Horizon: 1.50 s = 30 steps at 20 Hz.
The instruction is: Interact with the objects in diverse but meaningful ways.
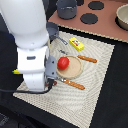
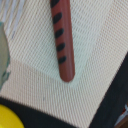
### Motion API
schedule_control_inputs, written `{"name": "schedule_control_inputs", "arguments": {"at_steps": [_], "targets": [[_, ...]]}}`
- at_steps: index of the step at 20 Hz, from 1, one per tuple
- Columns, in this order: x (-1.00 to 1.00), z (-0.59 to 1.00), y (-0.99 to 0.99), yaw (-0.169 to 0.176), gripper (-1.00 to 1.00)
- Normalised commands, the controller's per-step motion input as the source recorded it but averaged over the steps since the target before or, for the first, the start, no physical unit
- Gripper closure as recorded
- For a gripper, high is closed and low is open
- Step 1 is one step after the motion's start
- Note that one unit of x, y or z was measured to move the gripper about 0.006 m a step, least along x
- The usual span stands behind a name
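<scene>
In the wrist view a brown sausage with black stripes lies on the beige woven mat, very close to the camera. A yellow banana's end shows near it, and its tip also shows in the exterior view at the arm's left. The red tomato sits on the tan plate. The yellow block lies behind the plate. The grey pan is partly hidden by the arm. My gripper's dark grey body shows low beside the white arm. Its fingers are hidden.
A wooden-handled knife and fork flank the plate. A toy stove with black burners and a grey pot stands behind the mat, with a bowl at the exterior view's right. The white arm hides the mat's left part.
</scene>
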Motion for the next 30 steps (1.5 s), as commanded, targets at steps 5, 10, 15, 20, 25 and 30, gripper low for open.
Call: {"name": "schedule_control_inputs", "arguments": {"at_steps": [5, 10, 15, 20, 25, 30], "targets": [[-0.82, 0.07, 0.12, 0.0, -1.0], [-1.0, -0.03, 0.13, 0.076, -1.0], [-0.94, -0.15, 0.17, 0.141, -1.0], [-0.37, -0.2, 0.08, 0.117, -1.0], [-0.15, -0.37, 0.0, 0.06, -1.0], [-0.26, -0.43, 0.0, 0.052, -1.0]]}}
